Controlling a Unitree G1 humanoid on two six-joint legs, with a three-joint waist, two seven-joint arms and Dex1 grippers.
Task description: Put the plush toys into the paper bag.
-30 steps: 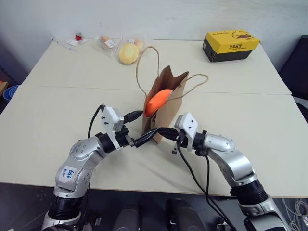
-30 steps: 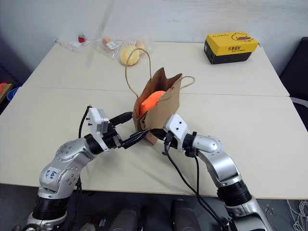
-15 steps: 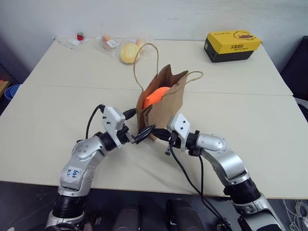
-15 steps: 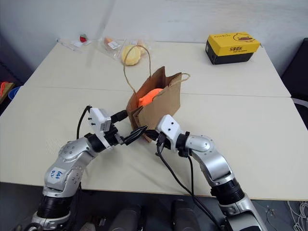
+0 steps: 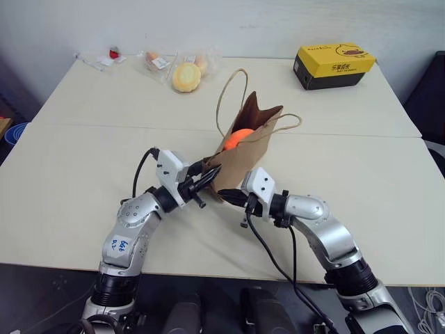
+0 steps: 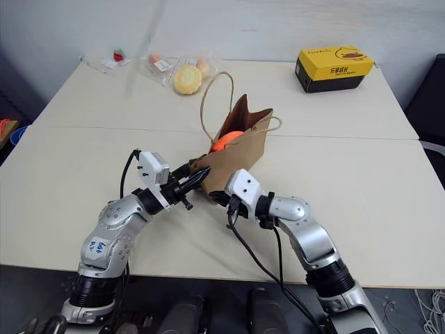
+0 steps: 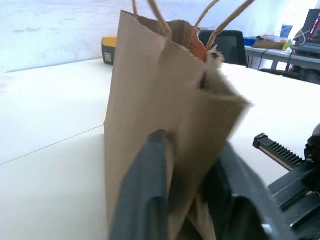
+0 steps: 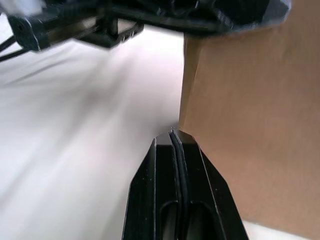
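Big cream table, actually two tops pushed together w/ a seam running across the middle. Sitting roughly center, just on the near side of that seam, is the paper bag: brown kraft, tilted and a bit crumpled, mouth up, two cord handles looping above it. Orange fish plush is inside the bag, only its top pokes out at the opening. Can't make out more of it than that.

Back right corner of the table: yellow-and-black box, well apart from everything. Back left there's a round yellow thing in clear wrap w/ a couple more small packets beside it, and further left the small red-and-white plush, so that one's not in the bag, far from it near the back edge.

Left gripper is at the bag's near left edge, and in the wrist view its two fingers are still apart, closing on a fold of the bag wall, paper between them. Right gripper is low at the bag's near bottom corner, fingers pressed flat together w/ nothing between them, tip right at the bag's corner edge. Both grippers v close to each other.
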